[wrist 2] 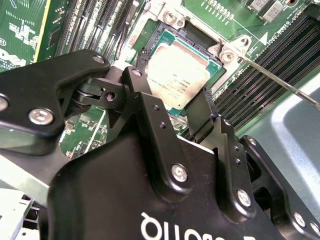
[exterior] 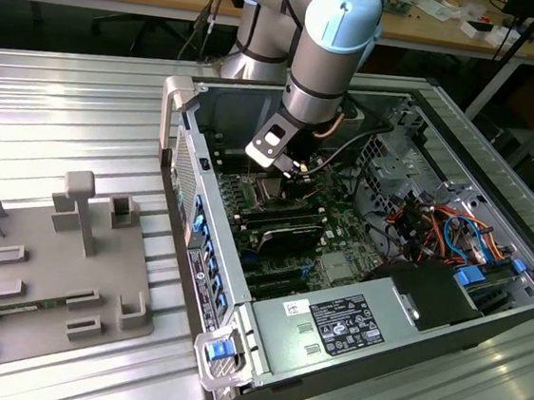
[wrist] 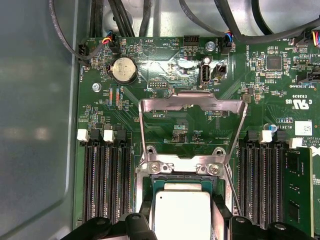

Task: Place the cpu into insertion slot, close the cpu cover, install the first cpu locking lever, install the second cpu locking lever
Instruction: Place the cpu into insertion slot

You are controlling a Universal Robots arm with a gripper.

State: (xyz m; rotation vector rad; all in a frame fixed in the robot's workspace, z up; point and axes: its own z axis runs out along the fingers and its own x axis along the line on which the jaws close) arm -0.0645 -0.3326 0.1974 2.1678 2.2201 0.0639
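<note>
Silver-topped and green-rimmed, the cpu (wrist 2: 180, 75) (wrist: 182, 216) sits level at the mouth of the black insertion slot (wrist 2: 166, 36) (wrist: 181, 179), pinched on two opposite edges by the black fingers (wrist 2: 136, 84) of the gripper (wrist 2: 167, 89) (wrist: 182, 222) (exterior: 294, 170). Whether the chip is fully seated cannot be told. In the first wrist view, the cpu cover (wrist: 192, 102), a silver frame with a square window, stands swung up on its hinge at the socket's far edge, leaving the socket open. A thin wire locking lever (wrist 2: 280, 80) (wrist: 231, 192) stands free beside the socket, not latched down. Banks of long black memory slots (wrist: 107, 185) run along either side of the socket on the green motherboard (wrist: 165, 55), and a coin-cell battery (wrist: 123, 69) lies beyond the raised cover. In the exterior view, the grey and pale-blue arm (exterior: 331, 44) reaches down into an open computer case (exterior: 207, 242) lying on a ribbed metal table (exterior: 66, 112). A grey parts fixture (exterior: 41, 262) rests on the table towards the exterior view's left.
</note>
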